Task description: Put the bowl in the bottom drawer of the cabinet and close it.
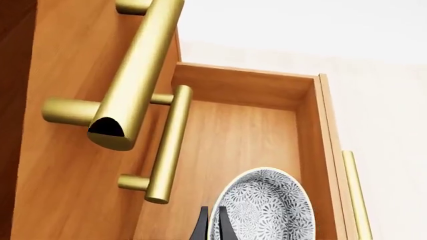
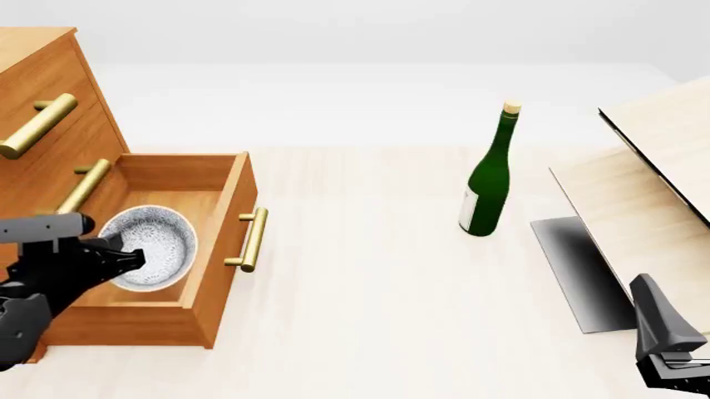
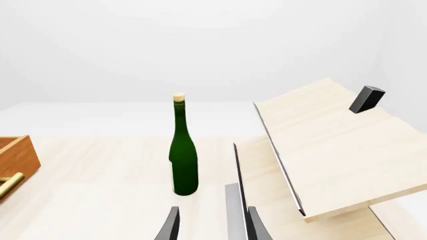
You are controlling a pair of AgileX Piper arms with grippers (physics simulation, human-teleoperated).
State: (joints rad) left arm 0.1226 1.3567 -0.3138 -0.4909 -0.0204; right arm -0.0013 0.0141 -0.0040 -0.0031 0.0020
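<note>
Gripping bowl (image 2: 150, 246) rim, left fingers (image 2: 125, 257); right fingers (image 3: 172, 225) released; pale wood tabletop (image 2: 367, 274), white room.

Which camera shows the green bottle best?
The right wrist view shows the green bottle best: whole, upright, near the picture's middle, cork to base. The front view also shows the whole bottle, standing on the table, but smaller and farther off. The left wrist view does not show it.

Green bottle (image 2: 487, 184): stood upright on pale wood table (image 2: 367, 283), cork-coloured cap, pale label | Light-wood panels (image 2: 649, 179): lay tilted at table's right, well apart from bottle | Small dark block (image 3: 367, 99): rested on upper panel
</note>
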